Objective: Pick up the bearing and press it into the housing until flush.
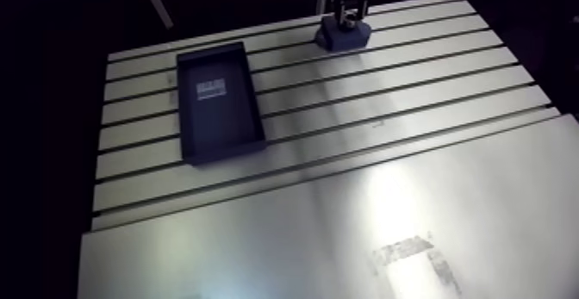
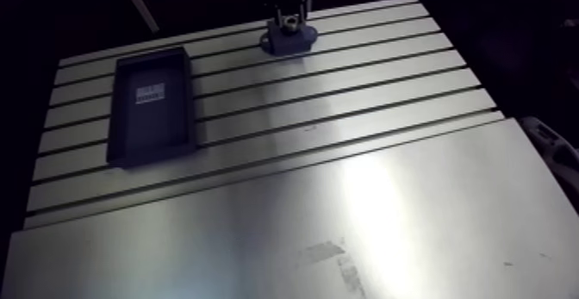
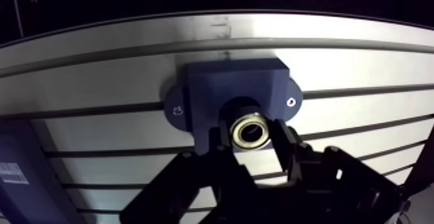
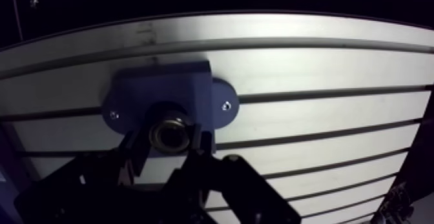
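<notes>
Here, two fingers [image 3: 283, 146] clamped on one bearing [image 3: 250, 131] at one housing [image 3: 213, 88], one tray [image 1: 220, 100] apart.

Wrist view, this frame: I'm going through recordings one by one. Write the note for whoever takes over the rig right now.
Gripper: fingers shut on the bearing.
Position: the bearing is held right at the bore of the dark blue housing, which sits on the slotted table.
Done: bearing picked up and lined up with the housing.
Left: press it in until flush. It stands proud of the housing face, and I cannot tell whether it has entered the bore. Then release.
</notes>
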Motion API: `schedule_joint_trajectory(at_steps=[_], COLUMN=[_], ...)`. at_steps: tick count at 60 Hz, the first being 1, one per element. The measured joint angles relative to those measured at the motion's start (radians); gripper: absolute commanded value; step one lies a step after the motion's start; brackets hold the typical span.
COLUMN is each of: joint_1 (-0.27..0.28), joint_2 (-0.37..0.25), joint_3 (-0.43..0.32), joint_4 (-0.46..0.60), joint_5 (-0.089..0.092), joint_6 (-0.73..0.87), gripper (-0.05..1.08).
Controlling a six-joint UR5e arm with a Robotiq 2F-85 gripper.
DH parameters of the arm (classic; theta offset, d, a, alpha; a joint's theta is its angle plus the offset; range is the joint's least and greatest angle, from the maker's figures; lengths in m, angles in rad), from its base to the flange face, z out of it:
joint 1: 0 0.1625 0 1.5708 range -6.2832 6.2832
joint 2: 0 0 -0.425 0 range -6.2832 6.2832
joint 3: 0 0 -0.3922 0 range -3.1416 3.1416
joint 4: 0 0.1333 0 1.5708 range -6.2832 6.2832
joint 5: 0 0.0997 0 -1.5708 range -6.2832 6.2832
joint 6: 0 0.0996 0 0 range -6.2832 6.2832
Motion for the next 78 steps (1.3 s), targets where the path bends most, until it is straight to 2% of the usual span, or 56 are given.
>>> schedule_joint_trajectory(at_steps=[78], joint_1=[0.007], joint_2=[0.015], joint_3=[-0.01], joint_4=[0.0], joint_5=[0.003], joint_6=[-0.001], gripper=[0.63])
